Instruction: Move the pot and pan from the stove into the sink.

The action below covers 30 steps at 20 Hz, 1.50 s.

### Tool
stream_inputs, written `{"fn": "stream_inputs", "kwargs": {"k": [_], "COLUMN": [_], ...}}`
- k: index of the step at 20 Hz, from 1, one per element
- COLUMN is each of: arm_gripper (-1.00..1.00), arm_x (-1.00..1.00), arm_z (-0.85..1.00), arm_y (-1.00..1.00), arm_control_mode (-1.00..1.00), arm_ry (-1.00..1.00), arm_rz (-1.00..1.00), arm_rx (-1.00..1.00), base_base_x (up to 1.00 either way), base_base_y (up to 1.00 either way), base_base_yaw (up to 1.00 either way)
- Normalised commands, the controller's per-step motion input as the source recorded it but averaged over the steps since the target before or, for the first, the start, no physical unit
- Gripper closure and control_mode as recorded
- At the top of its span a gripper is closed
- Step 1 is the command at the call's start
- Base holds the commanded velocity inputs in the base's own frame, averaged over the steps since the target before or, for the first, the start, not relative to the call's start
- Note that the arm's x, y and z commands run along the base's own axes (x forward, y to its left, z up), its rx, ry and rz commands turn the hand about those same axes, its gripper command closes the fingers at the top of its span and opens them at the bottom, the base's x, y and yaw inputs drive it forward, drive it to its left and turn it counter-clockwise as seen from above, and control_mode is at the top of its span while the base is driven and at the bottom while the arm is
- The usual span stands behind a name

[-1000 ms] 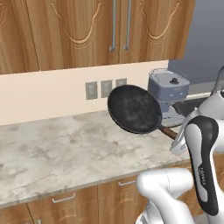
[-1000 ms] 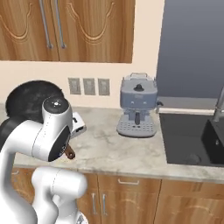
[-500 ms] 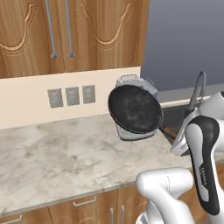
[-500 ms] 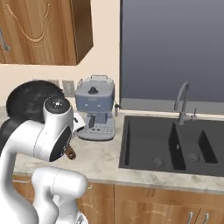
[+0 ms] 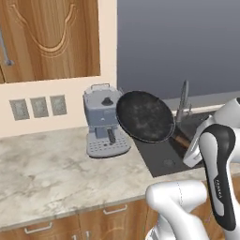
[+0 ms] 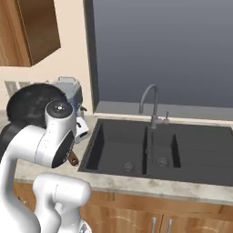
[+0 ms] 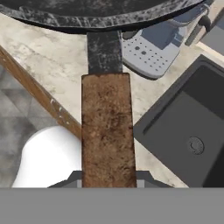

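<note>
Item one, the pan [image 5: 145, 116]: I am seeing it carried in the air, tilted so its speckled inside is facing the left base camera, hanging above the worktop [image 5: 51, 173] at the near-left corner of the sink [image 6: 136, 150]. In the right base view the pan [image 6: 32, 102] is showing its dark inside, half hidden behind the arm.

Item two, the tool [image 7: 108, 179]: I am reading it as pinching the pan's brown wooden handle [image 7: 107, 131]. The hand view is giving me this; the handle is running straight up from between the tips to the pan's rim at the top edge. In the left base view the handle [image 5: 180, 139] is disappearing behind the white wrist, so the grip itself is hidden there.

Item three, the sink: the right base view is showing the whole dark basin with its divider, two drains and the curved faucet [image 6: 150, 102] behind it. The left base view is giving only a slice of basin [image 5: 161, 152] under the pan. The hand view is showing one basin corner with a drain [image 7: 195, 145].

Item four, a grey-blue coffee machine [image 5: 104, 121]: it is standing on the worktop just left of the sink, against the wall. In the hand view its perforated drip tray [image 7: 151, 50] is lying under the pan's rim.
</note>
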Motion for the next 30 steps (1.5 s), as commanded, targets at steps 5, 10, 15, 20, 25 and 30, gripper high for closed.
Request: {"fn": "stream_inputs", "kwargs": {"k": [5, 10, 15, 20, 25, 30], "arm_gripper": [1.0, 1.0, 1.0, 1.0, 1.0, 1.0], "arm_x": [0.0, 0.0, 0.0, 0.0, 0.19, 0.41], "arm_z": [0.0, 0.0, 0.0, 0.0, -0.06, -0.05], "arm_y": [0.0, 0.0, 0.0, 0.0, 0.1, 0.23], "arm_control_mode": [1.0, 1.0, 1.0, -1.0, -1.0, -1.0], "arm_ry": [0.0, 0.0, 0.0, 0.0, 0.02, 0.13], "arm_rz": [0.0, 0.0, 0.0, 0.0, -0.01, -0.03], "arm_rx": [0.0, 0.0, 0.0, 0.0, 0.0, -0.01], "base_base_x": [0.43, 0.37, 0.24, 0.0, 0.0, 0.0], "base_base_y": [-1.0, -0.91, -0.91, -0.06, 0.0, 0.0], "base_base_yaw": [-0.01, 0.0, -0.04, -0.02, 0.0, 0.0]}}
